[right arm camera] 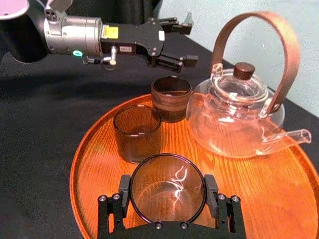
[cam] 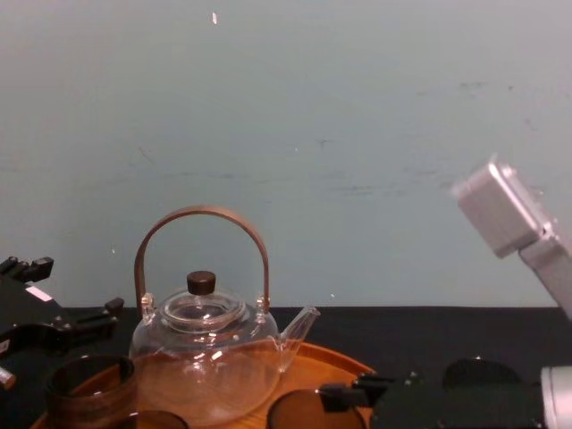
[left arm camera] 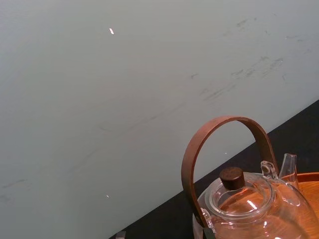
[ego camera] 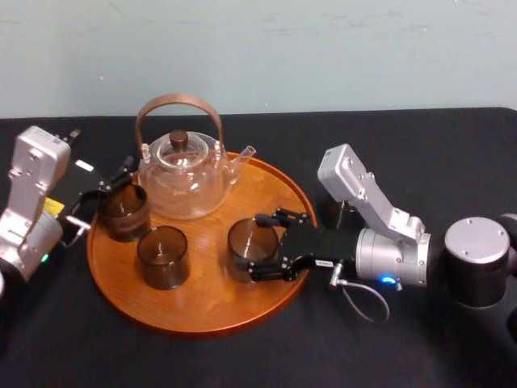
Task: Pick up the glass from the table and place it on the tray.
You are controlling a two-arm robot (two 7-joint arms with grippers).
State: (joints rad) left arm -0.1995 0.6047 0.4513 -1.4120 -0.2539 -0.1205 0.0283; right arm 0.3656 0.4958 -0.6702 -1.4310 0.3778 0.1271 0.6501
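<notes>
The glass [ego camera: 249,246] is a smoky tumbler held upright just above the right half of the round orange-brown wooden tray [ego camera: 202,311]. My right gripper [ego camera: 271,247] reaches in from the right and is shut on the glass. In the right wrist view its fingers [right arm camera: 212,191] press either side of the glass [right arm camera: 167,191], whose base is just above the tray [right arm camera: 279,199]. My left gripper [ego camera: 109,182] hovers open at the tray's far left rim, just above a dark ribbed cup [ego camera: 123,212]. It also appears in the right wrist view as the left gripper [right arm camera: 185,41].
A glass teapot [ego camera: 182,174] with a brown hoop handle stands at the back of the tray, spout toward the right. Another smoky glass [ego camera: 162,256] sits front left of the held one. A black cloth [ego camera: 420,153] covers the table, with a pale wall behind.
</notes>
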